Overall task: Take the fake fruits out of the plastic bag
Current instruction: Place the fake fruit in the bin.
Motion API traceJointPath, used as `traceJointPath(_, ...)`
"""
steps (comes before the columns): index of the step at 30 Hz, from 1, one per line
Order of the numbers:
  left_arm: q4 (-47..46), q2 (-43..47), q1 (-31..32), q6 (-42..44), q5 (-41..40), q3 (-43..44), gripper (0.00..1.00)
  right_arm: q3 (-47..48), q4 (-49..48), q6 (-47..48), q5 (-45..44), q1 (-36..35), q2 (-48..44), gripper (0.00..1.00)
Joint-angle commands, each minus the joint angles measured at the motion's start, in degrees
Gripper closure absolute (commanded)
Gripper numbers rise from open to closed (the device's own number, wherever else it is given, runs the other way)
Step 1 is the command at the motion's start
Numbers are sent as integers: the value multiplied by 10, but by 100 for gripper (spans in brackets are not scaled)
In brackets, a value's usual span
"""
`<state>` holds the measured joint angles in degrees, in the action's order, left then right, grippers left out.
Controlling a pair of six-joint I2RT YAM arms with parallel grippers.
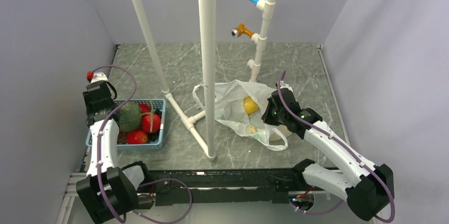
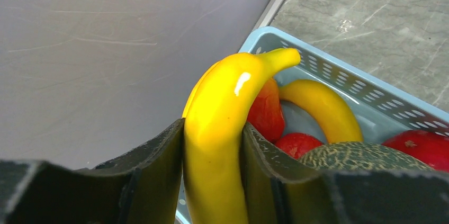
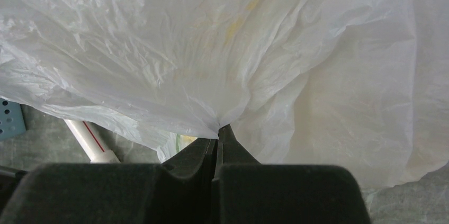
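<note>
White crinkly plastic bag (image 1: 232, 100), yellow fruit (image 1: 250, 105) inside.

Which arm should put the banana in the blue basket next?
Left. The left fingers grip the banana over the basket, where other fruits lie. The right fingers are shut on the plastic bag, away from the basket.

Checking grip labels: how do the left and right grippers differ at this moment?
The left gripper clamps a yellow banana, jaws held apart by it; the right gripper pinches the plastic bag, jaws nearly touching. Left hangs over the blue basket, right at the bag. Both hold something.
</note>
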<state>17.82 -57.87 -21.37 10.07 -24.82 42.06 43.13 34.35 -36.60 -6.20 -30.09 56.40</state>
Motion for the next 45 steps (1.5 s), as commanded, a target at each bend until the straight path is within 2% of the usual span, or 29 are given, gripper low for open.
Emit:
traceJointPath(1,22,-27,3,-30,50,8,51,20,-25,2,9,3,7,100)
traceJointPath(3,25,-33,3,-32,48,10,48,21,-26,1,10,2,9,100)
traceJointPath(5,27,-33,3,-35,42,11,39,22,-28,1,12,2,10,100)
traceJointPath(9,26,-21,3,-33,39,9,32,22,-29,2,14,2,13,100)
traceJointPath(15,29,-2,3,-32,21,13,29,20,-30,1,15,2,12,100)
traceJointPath(20,37,18,4,-29,26,18,32,16,-34,-2,16,2,10,100)
traceJointPath(22,40,24,4,-24,23,16,36,20,-32,-2,15,2,13,100)
traceJointPath(25,41,21,4,-24,22,9,53,24,-31,2,15,2,15,100)
traceJointPath(31,62,-3,7,-43,29,19,73,26,-38,1,15,3,21,100)
traceJointPath(33,74,-11,8,-41,47,28,83,24,-44,-1,17,2,25,100)
traceJointPath(35,97,-14,8,-44,63,44,89,24,-45,-2,20,2,28,100)
traceJointPath(41,135,-1,9,-49,108,74,99,26,-52,-2,22,3,34,100)
traceJointPath(45,194,-25,11,-59,128,112,100,28,-52,0,23,2,35,100)
